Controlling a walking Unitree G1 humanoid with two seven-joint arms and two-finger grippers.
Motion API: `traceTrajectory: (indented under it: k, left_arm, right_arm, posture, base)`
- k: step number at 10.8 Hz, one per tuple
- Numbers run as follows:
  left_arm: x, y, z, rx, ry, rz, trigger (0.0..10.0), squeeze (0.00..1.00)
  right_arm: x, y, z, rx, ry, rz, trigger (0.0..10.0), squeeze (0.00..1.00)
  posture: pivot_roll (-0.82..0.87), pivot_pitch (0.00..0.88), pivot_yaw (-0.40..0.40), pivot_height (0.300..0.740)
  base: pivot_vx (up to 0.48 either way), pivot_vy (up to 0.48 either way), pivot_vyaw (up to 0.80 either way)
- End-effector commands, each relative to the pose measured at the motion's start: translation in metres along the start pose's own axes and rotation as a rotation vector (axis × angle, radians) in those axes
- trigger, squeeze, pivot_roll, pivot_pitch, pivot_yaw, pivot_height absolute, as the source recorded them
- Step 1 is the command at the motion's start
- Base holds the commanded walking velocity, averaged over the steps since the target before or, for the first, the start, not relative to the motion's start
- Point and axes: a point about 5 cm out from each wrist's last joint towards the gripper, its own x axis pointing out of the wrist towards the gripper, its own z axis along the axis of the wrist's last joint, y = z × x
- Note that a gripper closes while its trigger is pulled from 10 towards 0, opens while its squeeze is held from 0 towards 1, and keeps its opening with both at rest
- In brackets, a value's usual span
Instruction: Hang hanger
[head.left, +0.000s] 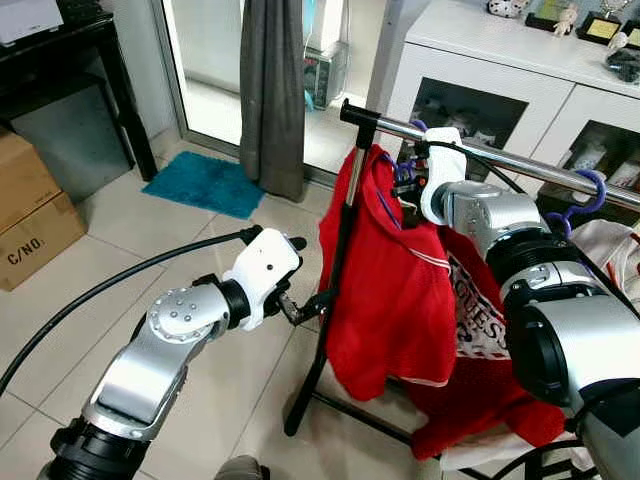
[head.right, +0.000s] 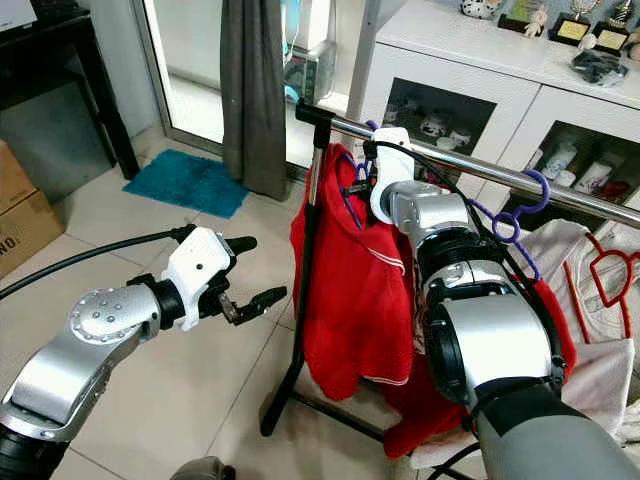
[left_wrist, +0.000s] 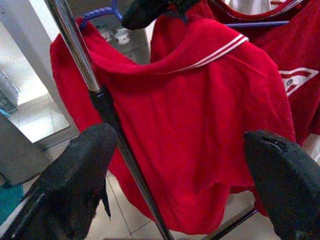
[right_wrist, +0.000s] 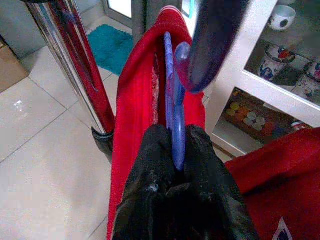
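Up by the chrome rail (head.left: 520, 160), the right pincer (right_wrist: 176, 150) is clenched on the purple hanger (right_wrist: 172, 115), which carries a red shirt (head.left: 400, 280) just beside the rack's upright post (head.left: 335, 260). Lower down, the left pincer (head.right: 252, 300) is released, near the post.

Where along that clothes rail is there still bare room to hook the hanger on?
Bare rail runs between the right gripper, shut on the purple hanger carrying the red shirt near the post, and the next purple hook. Beyond that hook the hung clothes crowd together. The open left gripper hovers left of the post.
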Motion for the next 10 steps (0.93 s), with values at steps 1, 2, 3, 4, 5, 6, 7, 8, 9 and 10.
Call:
traceTrajectory:
  k: [1,2,3,4,5,6,7,8,9,10]
  left_arm:
    - [0.003,-0.001,0.004,0.022,-0.009,-0.01,10.0,0.0]
    - [0.003,0.0,0.003,0.022,-0.007,-0.007,10.0,0.0]
    - [0.003,0.0,0.003,0.024,-0.008,-0.004,10.0,0.0]
    - [0.004,0.001,0.004,0.027,-0.012,0.006,10.0,0.0]
    - [0.004,0.002,0.004,0.038,-0.023,0.035,10.0,0.0]
    - [0.005,0.005,0.002,0.011,-0.049,0.088,10.0,0.0]
    - [0.005,0.007,0.001,0.0,-0.049,0.112,10.0,0.0]
    - [0.005,0.01,0.004,-0.026,-0.068,0.176,10.0,0.0]
    - [0.006,0.012,0.006,-0.054,-0.091,0.227,10.0,0.0]
    - [0.007,0.01,0.005,-0.084,-0.103,0.265,10.0,0.0]
  right_arm:
    - [-0.002,-0.002,0.007,0.011,-0.015,-0.005,0.0,0.0]
    - [-0.001,-0.002,0.007,0.014,-0.018,-0.006,0.0,0.0]
    - [-0.001,-0.002,0.007,0.017,-0.027,-0.009,0.0,0.0]
    - [-0.001,-0.002,0.007,0.017,-0.035,-0.01,0.0,0.0]
    - [-0.001,-0.002,0.008,0.012,-0.048,-0.01,0.0,0.0]
    - [-0.002,-0.003,0.01,-0.007,-0.074,-0.012,0.0,0.0]
    - [-0.003,-0.005,0.012,-0.015,-0.084,-0.017,0.0,0.0]
    - [-0.007,-0.009,0.016,-0.021,-0.103,-0.019,0.0,0.0]
    - [-0.01,-0.013,0.02,-0.026,-0.121,-0.018,0.0,0.0]
    - [-0.015,-0.019,0.024,-0.035,-0.151,-0.023,0.0,0.0]
  posture:
    - [0.13,0.0,-0.094,0.74]
    - [0.14,0.0,-0.093,0.74]
    - [0.14,0.0,-0.093,0.74]
    - [0.14,0.0,-0.093,0.74]
    - [0.14,0.0,-0.089,0.74]
    - [0.14,0.0,-0.087,0.74]
    - [0.14,0.0,-0.087,0.74]
    - [0.14,0.0,-0.088,0.74]
    - [0.14,0.0,-0.088,0.74]
    - [0.14,0.0,-0.088,0.74]
  base:
    - [0.0,0.0,0.0]
    - [0.0,0.0,0.0]
    - [0.0,0.0,0.0]
    - [0.0,0.0,0.0]
    - [0.0,0.0,0.0]
    - [0.0,0.0,0.0]
    - [0.0,0.0,0.0]
    - [0.0,0.0,0.0]
    - [0.0,0.0,0.0]
    - [0.0,0.0,0.0]
